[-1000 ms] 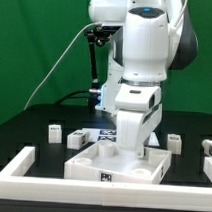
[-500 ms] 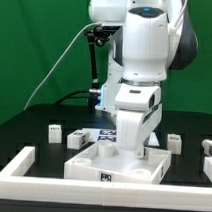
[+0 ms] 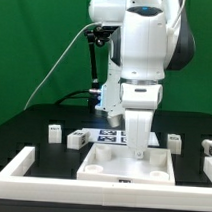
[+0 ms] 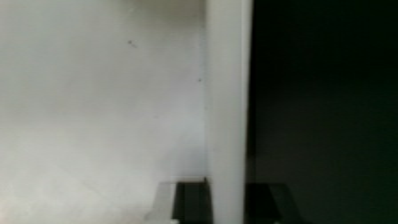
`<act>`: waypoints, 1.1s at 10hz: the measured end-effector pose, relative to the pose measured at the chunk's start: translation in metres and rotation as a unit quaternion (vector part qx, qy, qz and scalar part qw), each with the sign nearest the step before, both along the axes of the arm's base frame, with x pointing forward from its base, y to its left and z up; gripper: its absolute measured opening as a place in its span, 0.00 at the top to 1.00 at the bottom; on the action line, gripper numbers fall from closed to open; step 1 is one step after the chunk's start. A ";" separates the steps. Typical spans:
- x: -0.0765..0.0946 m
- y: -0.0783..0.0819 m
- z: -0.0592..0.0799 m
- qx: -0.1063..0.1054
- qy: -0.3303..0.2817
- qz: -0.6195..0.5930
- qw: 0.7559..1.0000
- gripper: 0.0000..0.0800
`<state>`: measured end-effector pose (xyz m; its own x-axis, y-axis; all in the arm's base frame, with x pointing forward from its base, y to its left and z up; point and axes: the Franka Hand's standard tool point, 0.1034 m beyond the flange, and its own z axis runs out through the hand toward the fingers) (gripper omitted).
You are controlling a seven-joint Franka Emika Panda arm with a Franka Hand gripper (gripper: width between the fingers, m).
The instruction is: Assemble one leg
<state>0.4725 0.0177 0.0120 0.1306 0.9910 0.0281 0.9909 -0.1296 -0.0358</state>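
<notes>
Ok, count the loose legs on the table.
4 legs: two on the exterior view's left of the tray, two on its right; the arm may hide others.

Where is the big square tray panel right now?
Exterior view: the tray panel lies flat at front centre, the gripper low over it, the marker board just behind and the border bar just in front.

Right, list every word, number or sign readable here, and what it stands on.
No readable words or numbers anywhere.
Leg: black-and-white tag, a pattern, too small to read.
Tray: small front tag, too small to read.
Marker board: tags, patterns only.
</notes>
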 end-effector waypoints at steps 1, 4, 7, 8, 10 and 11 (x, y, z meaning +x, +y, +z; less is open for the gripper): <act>0.000 0.000 0.000 0.000 0.000 0.000 1.000 0.92; 0.008 -0.001 -0.003 0.006 -0.003 0.055 0.998 0.92; 0.011 0.032 -0.003 0.017 -0.006 0.060 0.998 0.92; 0.013 0.042 -0.003 0.020 -0.006 0.053 0.998 0.92; 0.015 0.065 -0.003 0.024 -0.007 0.043 0.999 0.92; 0.015 0.070 -0.003 0.023 -0.006 0.030 0.999 0.92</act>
<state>0.4876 0.0872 0.0092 0.0695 0.9947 0.0752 0.9973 -0.0675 -0.0293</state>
